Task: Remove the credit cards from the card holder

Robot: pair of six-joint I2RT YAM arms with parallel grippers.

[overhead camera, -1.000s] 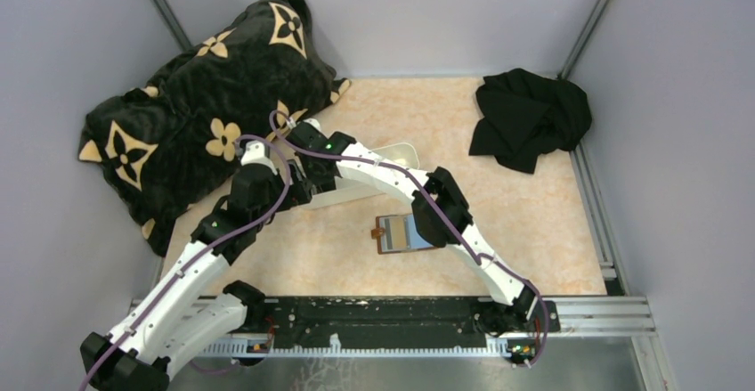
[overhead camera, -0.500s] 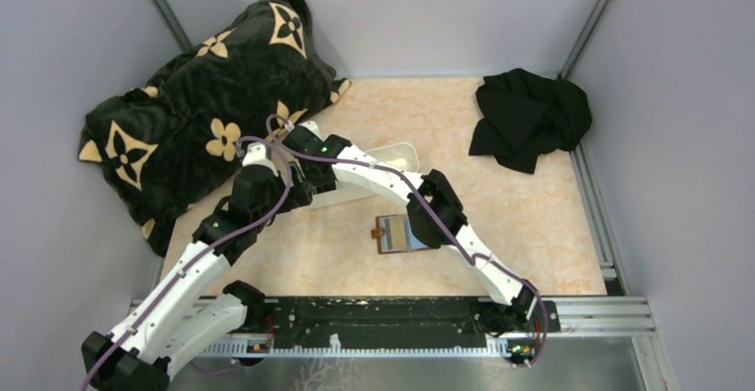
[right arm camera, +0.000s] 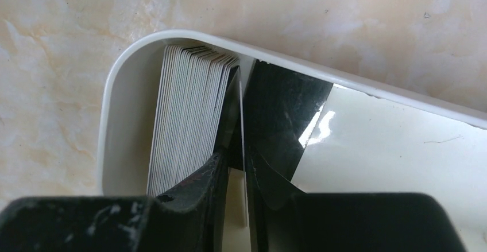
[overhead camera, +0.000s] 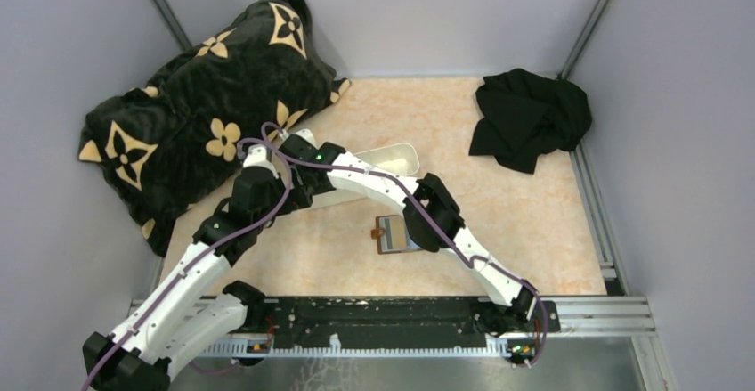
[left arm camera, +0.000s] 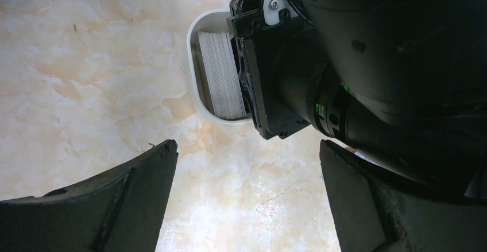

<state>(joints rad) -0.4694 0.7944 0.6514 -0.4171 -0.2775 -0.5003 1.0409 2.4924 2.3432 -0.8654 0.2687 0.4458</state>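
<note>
White tray (right arm camera: 110,120) near the dark cushion holds stacked credit cards (right arm camera: 184,114). Right gripper (right arm camera: 242,108) sits around one; I can't tell if it grips. Left gripper (left arm camera: 247,148) is wide open.

No legible text, numbers or brand names in any view. Dark cushion (overhead camera: 196,79): tan flower and four-point star motifs only, no letters. Stacked credit cards (right arm camera: 184,114) in the white tray (right arm camera: 112,97): seen edge-on, faces hidden, any print unreadable.
</note>
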